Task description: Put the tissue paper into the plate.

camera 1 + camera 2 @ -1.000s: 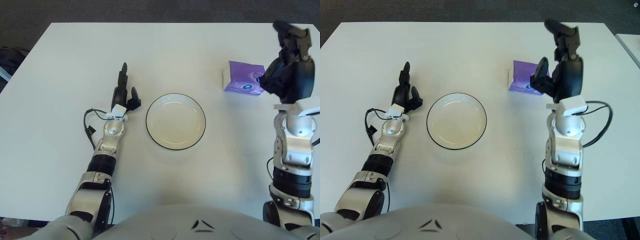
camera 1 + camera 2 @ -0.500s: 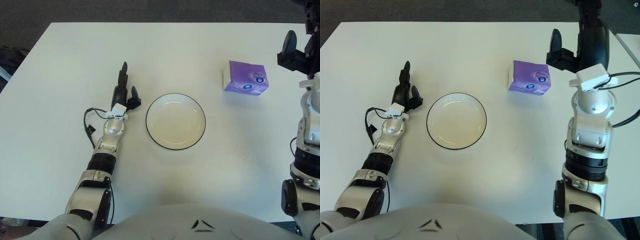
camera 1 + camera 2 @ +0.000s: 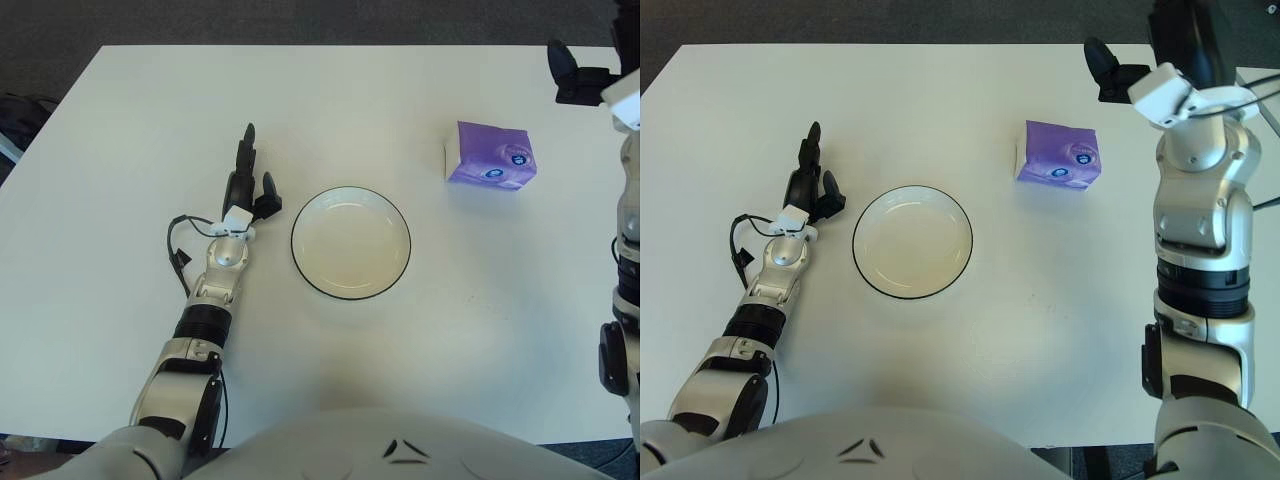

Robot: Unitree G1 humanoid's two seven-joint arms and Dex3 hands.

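White table (image 3: 150, 130): large rectangular top, carries all listed items

Plate (image 3: 351, 243): round, white with a dark rim, lying flat near the middle of the table; nothing in it

Tissue paper (image 3: 1059, 155): purple soft pack with a small round printed mark on top, lying flat on the table to the right of the plate and a little farther from the robot; well apart from the plate, not in it, touched by neither hand

Left hand (image 3: 247, 188): dark fingers extended and loosely spread, pointing away from the robot, holding nothing; shows just left of the plate's rim, near it but apart. Forearm runs back toward the robot's body, a thin black cable (image 3: 180, 250) looping beside the wrist

Right hand (image 3: 1160, 45): raised at the far right, beyond the tissue paper and clear of it; one dark finger points leftward, the remainder is cut by the top edge, so whether it is spread or curled cannot be told. Grey forearm below it stands upright
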